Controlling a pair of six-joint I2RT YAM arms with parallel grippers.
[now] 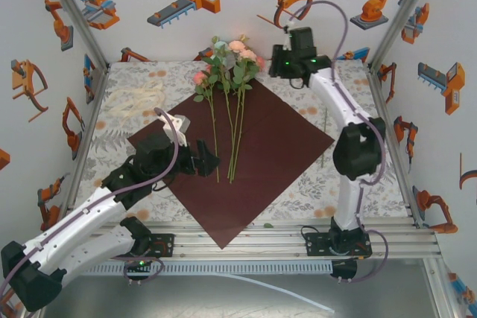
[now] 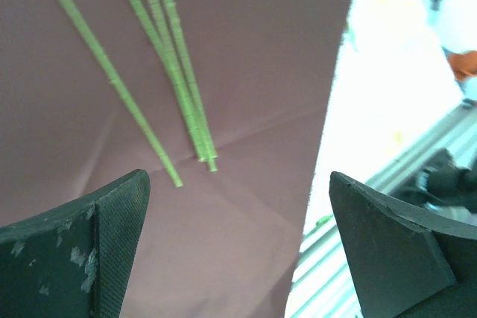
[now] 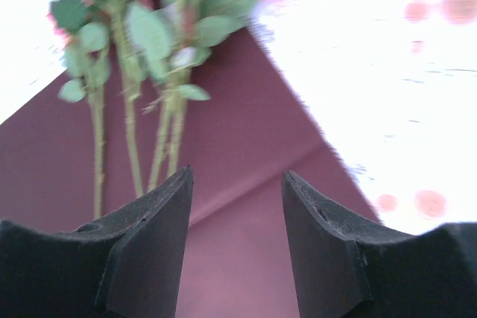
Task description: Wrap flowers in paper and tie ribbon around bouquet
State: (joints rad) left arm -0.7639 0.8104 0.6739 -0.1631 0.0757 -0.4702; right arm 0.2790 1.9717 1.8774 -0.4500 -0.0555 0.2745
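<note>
Flowers (image 1: 231, 65) lie flat on the paper (image 1: 283, 139), blooms bunched at its far corner, stems running toward the near side. I count four stems in the left wrist view: one alone on the left, three lying close together, their cut ends near mid-sheet. One paper, dark red, is laid as a diamond. Its near corner overhangs the counter (image 1: 350, 191) edge onto the metal rails, its right corner lies flat on the cloth, and its left corner lies just beyond the left arm. The right half of the sheet is bare, so there is open room there.

One ribbon (image 1: 138, 98), cream, lies in a loose heap on the far-left counter, well apart from the paper. One thin green sprig (image 1: 325, 135) lies alone on the cloth to the right of the sheet.

The left gripper (image 1: 205, 160) (image 2: 237, 184) is spread wide and empty, over the paper just left of the stem ends. The right gripper (image 1: 279, 68) (image 3: 237, 180) is at the far corner beside the blooms, jaws parted, nothing between them.

Two arms, and printed walls close in on three sides.
</note>
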